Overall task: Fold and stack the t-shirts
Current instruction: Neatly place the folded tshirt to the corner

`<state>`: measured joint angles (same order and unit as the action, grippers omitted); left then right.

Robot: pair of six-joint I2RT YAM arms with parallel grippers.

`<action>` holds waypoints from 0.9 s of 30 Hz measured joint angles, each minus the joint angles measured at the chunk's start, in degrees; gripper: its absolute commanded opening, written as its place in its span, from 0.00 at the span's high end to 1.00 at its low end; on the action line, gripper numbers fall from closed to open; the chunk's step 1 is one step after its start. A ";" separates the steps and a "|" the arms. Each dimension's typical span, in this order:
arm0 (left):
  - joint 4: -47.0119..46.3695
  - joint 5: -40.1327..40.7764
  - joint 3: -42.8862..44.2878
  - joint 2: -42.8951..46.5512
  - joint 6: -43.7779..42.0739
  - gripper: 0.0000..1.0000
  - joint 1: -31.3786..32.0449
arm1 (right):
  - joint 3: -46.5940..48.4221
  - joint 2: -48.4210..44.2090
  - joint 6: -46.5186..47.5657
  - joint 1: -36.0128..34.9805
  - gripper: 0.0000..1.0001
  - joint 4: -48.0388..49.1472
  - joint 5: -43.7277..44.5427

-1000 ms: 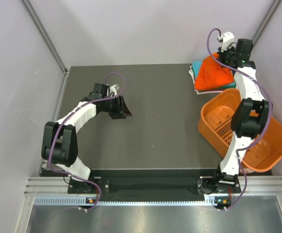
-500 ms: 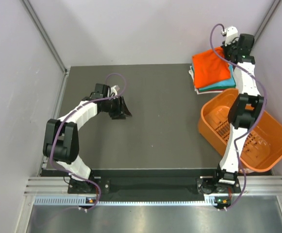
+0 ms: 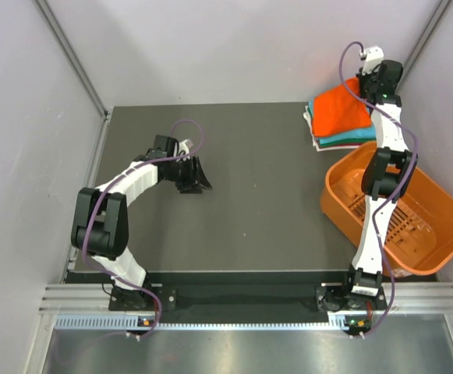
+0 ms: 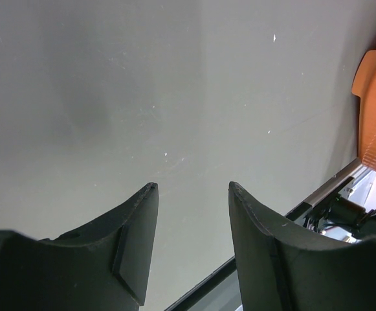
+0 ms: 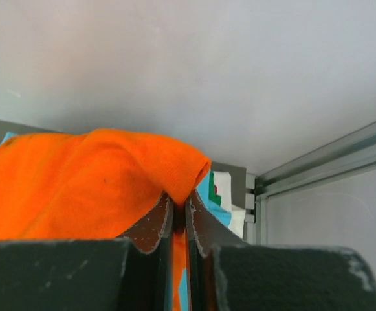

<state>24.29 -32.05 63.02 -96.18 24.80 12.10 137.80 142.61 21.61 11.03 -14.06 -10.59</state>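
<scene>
Left gripper (image 3: 196,174): was over the left-centre part of the tabletop (image 3: 265,164), well apart from the shirts. It did not touch the surface.
Left jaws: stood apart with nothing between them. The left wrist view showed only bare tabletop through the gap.
Right gripper (image 5: 180,205): was at the far right corner, at the far edge of the shirt pile.
Right jaws: were pressed together on a fold of the orange t-shirt (image 3: 340,109), with cloth pinched between the two tips.
Orange t-shirt: lay on top of the pile and covered most of it. The pinched edge rose in a hump at the jaws.
Turquoise t-shirt (image 3: 349,138): lay directly under the orange one, its border showing along the near side and the left side.
White t-shirt (image 3: 309,123): showed as a thin edge on the left of the pile. Lower layers could not be made out clearly.
Pile position: far right corner of the tabletop.
Orange basket (image 3: 438,251): slotted plastic, stood at the right edge of the tabletop, just beside the near side of the pile.
</scene>
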 measured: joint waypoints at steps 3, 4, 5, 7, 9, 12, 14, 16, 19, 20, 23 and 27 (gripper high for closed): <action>0.15 0.00 0.02 0.00 -0.04 0.48 0.00 | 0.04 0.00 -0.81 -0.04 1.00 1.36 0.04; 0.15 -0.02 0.09 0.00 -0.04 0.48 0.00 | 0.04 0.00 -0.85 -0.04 1.00 1.31 0.13; 0.17 -0.04 0.11 0.00 -0.04 0.48 0.00 | 0.04 0.00 -0.85 -0.04 1.00 1.27 0.26; 0.15 -0.04 0.20 -0.02 -0.04 0.48 0.00 | -0.13 0.00 -0.83 -0.07 1.00 1.29 0.44; 0.15 -0.11 0.20 0.00 -0.02 0.48 0.00 | -0.79 -0.17 -0.79 -0.09 1.00 1.49 0.63; 0.15 -0.26 0.22 0.00 -0.02 0.48 0.00 | -4.85 -1.81 -0.59 -0.09 1.00 1.81 1.20; 0.13 -0.31 0.24 0.00 0.00 0.48 0.00 | -8.24 -3.61 -0.31 -0.07 1.00 1.62 1.05; 0.13 -0.57 0.24 0.00 0.07 0.48 0.00 | -11.06 -5.86 0.20 -0.39 1.00 0.37 0.33; 0.00 -1.11 0.24 0.00 0.17 0.47 0.00 | -14.60 -10.69 1.09 -0.92 1.00 -1.92 -0.92; -0.07 -1.27 0.24 0.02 0.20 0.47 0.00 | -16.24 -12.87 1.33 -1.16 1.00 -2.19 -1.27; -0.28 -1.62 0.24 0.11 0.37 0.47 0.00 | -22.67 -21.51 1.73 -2.21 1.00 -3.06 -2.58; -0.33 -2.25 0.24 0.46 0.61 0.47 0.00 | -26.77 -31.01 1.77 -3.28 1.00 -4.42 -4.63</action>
<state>23.97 -34.30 63.26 -95.72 25.41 12.10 111.02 111.59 23.38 7.75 -18.48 -15.22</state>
